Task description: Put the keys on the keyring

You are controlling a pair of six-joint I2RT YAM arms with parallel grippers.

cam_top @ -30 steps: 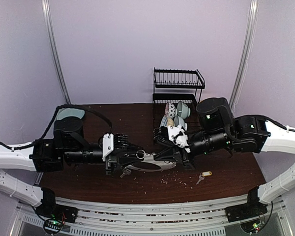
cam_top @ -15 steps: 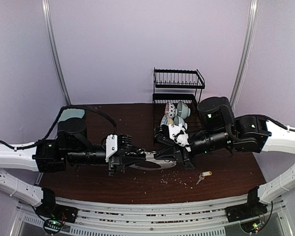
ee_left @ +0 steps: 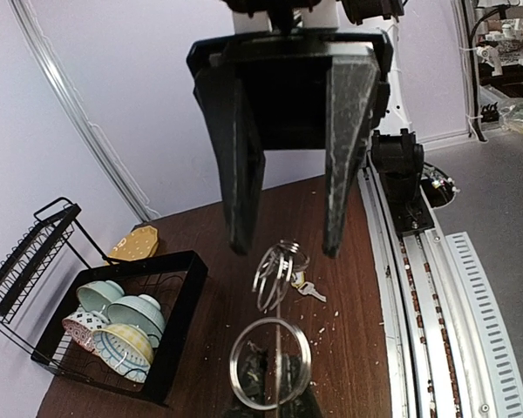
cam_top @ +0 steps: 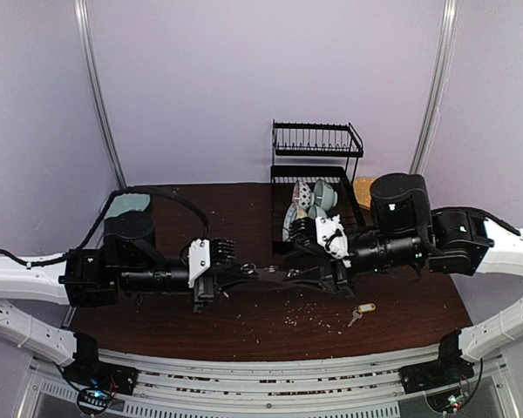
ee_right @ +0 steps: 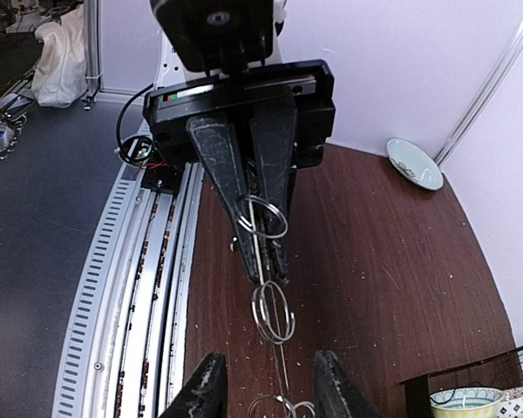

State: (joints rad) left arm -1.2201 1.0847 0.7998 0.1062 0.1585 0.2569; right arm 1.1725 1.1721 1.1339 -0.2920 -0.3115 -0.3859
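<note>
The keyring (cam_top: 270, 276), a thin grey hoop, hangs edge-on above the table between my two grippers. My left gripper (cam_top: 232, 280) is shut on one end of it; the right wrist view shows those fingers (ee_right: 263, 261) pinched on the wire (ee_right: 260, 248), with small rings (ee_right: 273, 312) strung along it. My right gripper (cam_top: 307, 277) stands open, its fingers (ee_left: 242, 174) spread on either side of the hoop's far end and its cluster of small rings (ee_left: 279, 274). The keys (cam_top: 361, 312), silver with a yellow tag, lie on the table to the right, apart from both grippers.
A black dish rack (cam_top: 318, 148) holding several bowls (cam_top: 314, 198) stands at the back, just behind the right gripper. A pale plate (cam_top: 126, 205) lies back left, a yellow dish (cam_top: 363, 186) beside the rack. Crumbs dot the brown table (cam_top: 244, 322).
The hoop showed as a flat oval before and now appears edge-on. The right arm has drawn back a little to the right; the left arm has shifted slightly right.
</note>
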